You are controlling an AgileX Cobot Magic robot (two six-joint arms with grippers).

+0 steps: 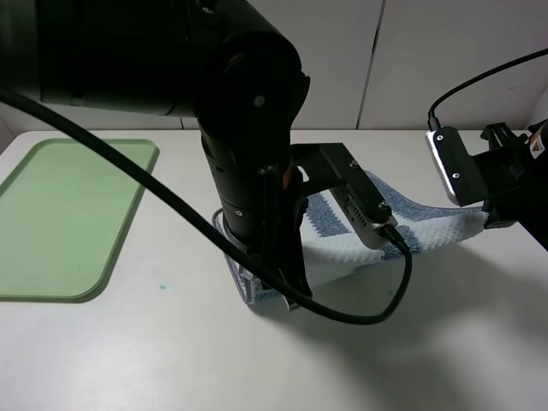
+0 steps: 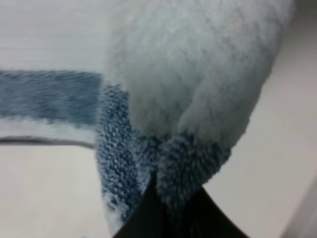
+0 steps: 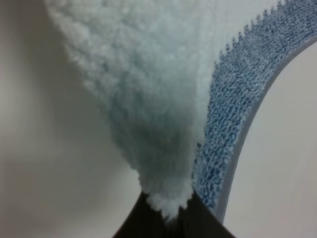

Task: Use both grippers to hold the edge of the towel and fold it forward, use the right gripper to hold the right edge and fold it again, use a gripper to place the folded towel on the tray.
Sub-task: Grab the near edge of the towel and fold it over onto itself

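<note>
The towel [image 1: 419, 229], white with blue-grey stripes, hangs stretched between my two grippers just above the white table. Much of it is hidden behind the big black left arm. My left gripper [image 1: 285, 298] is shut on the towel's near-left corner; in the left wrist view its dark fingertips [image 2: 148, 218] pinch a bunched blue-and-white fold of the towel [image 2: 198, 89]. My right gripper [image 1: 495, 219] is shut on the towel's right end; the right wrist view shows white pile and the grey edge of the towel [image 3: 242, 148] running into the closed tips [image 3: 143, 218]. The light-green tray [image 1: 68, 214] lies at the left.
The white table [image 1: 171, 360] spreads in front of the towel and between it and the tray. A black cable [image 1: 360, 318] from the left arm loops low over the table beside the towel. A white wall stands behind.
</note>
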